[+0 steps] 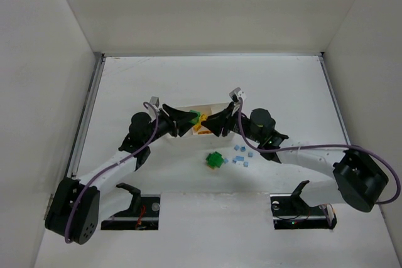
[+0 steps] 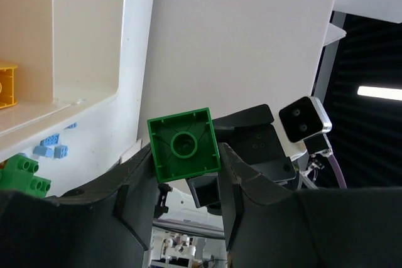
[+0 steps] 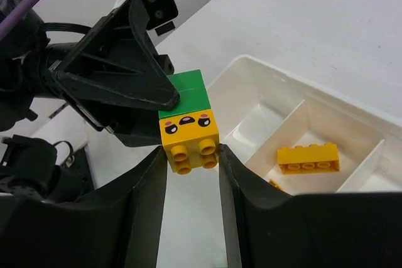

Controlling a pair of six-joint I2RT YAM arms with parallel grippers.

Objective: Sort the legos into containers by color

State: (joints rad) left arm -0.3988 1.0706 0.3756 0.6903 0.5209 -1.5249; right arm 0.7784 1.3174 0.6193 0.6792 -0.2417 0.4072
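left gripper clamps green brick, right gripper clamps yellow brick stuck to it, tray just beyond the right fingertips: should pull straight apart along the studs, no twist.

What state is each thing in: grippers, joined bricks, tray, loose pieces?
green brick: airborne, stuck to yellow face brick.
left gripper: jaws shut on green brick.
right gripper: jaws shut on yellow face brick.
tray: end compartment by the jaws empty, middle one holds a plain yellow brick.
second green brick: loose on table, outside tray.
light-blue bricks: scattered on table, unsorted.
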